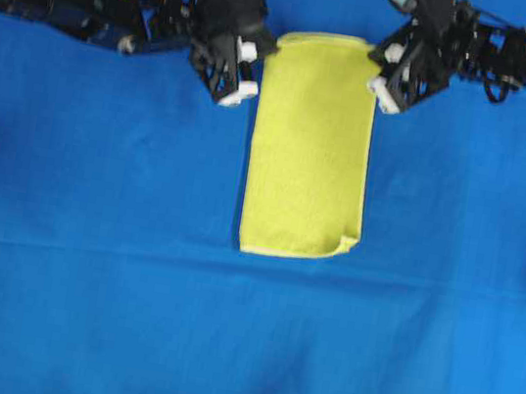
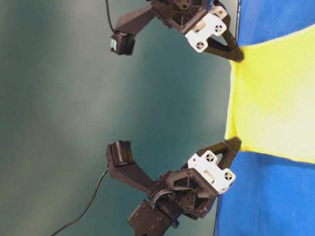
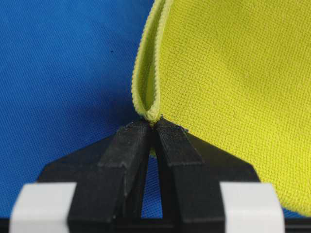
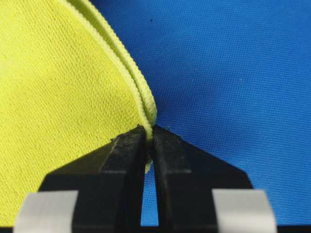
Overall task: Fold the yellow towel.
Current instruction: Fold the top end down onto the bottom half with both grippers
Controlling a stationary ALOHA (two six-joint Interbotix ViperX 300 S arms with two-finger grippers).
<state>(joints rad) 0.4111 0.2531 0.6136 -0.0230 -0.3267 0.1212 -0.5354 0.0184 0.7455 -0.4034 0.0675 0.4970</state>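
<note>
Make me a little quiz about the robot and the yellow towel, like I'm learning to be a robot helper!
1. True or false: the yellow towel is spread out as one flat layer.
2. Which corners do the left tool and right tool pinch? A) the two at the top of the overhead view B) the two at the bottom C) one of each
3. Fill in: the towel lies on a ____ cloth.

Key
1. False: it is folded into a long doubled strip.
2. A, both tools shut on the towel's corners.
3. blue
</note>
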